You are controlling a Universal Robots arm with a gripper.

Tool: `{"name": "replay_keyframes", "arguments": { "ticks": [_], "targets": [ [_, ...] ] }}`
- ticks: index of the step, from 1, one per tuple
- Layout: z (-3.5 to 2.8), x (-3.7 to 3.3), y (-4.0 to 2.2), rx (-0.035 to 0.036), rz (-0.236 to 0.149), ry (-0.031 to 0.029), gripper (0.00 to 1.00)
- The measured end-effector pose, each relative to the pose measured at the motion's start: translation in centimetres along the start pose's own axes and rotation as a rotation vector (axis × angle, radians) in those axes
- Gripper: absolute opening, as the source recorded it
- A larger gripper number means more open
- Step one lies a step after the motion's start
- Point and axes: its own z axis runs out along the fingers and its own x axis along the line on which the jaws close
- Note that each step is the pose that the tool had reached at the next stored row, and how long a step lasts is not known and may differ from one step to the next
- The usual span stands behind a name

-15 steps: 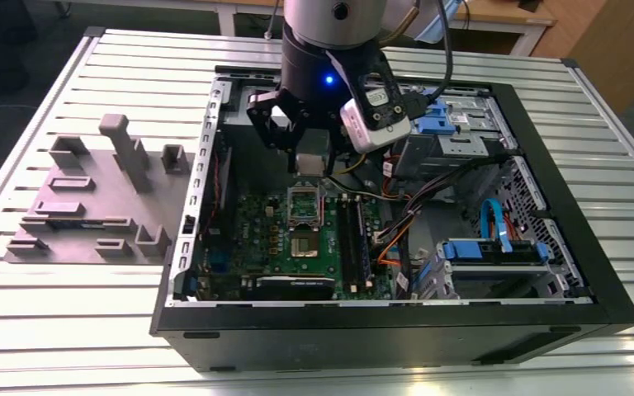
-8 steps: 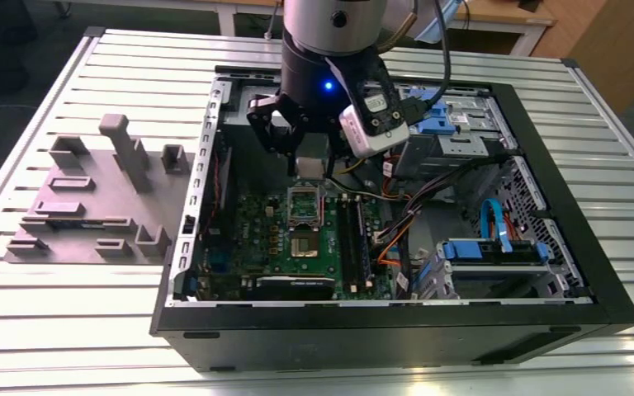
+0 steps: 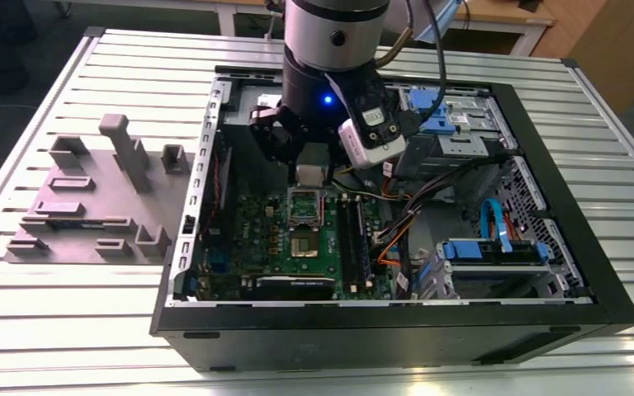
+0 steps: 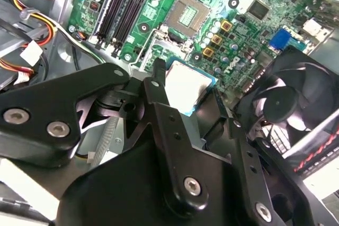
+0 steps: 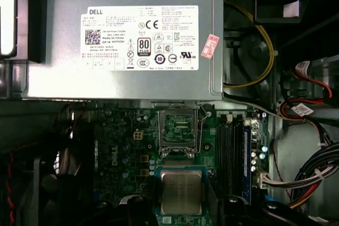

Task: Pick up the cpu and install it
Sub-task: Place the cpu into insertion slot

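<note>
The cpu (image 5: 181, 191), a small square chip with a silver-grey top and a thin greenish rim, hangs just above the green motherboard (image 5: 122, 157). My gripper (image 5: 181, 207) is shut on it, one black finger at each side. In the second wrist view the cpu (image 4: 188, 84) sits between the gripper (image 4: 185, 93) fingertips, a short way from the open socket (image 4: 186, 18). The socket (image 5: 179, 130) lies bare with its metal frame swung open beside it. In the exterior view the gripper (image 3: 309, 175) reaches down into the open computer case (image 3: 383, 330), above the socket (image 3: 304, 205).
A large grey power-supply box (image 5: 127, 41) with a white label borders the board. Memory slots (image 5: 233, 152) and bundled cables (image 5: 312, 173) run along one side, and a black fan (image 4: 286, 104) sits close to the fingers. A grey fixture tray (image 3: 92, 202) rests on the exterior view's left.
</note>
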Motion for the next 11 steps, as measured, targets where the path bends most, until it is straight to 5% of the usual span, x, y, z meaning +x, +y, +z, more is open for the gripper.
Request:
{"name": "replay_keyframes", "arguments": {
  "ticks": [11],
  "targets": [
    [0.16,0.0,-0.01,0.0002,0.0,0.0,0.47]
  ]
}}
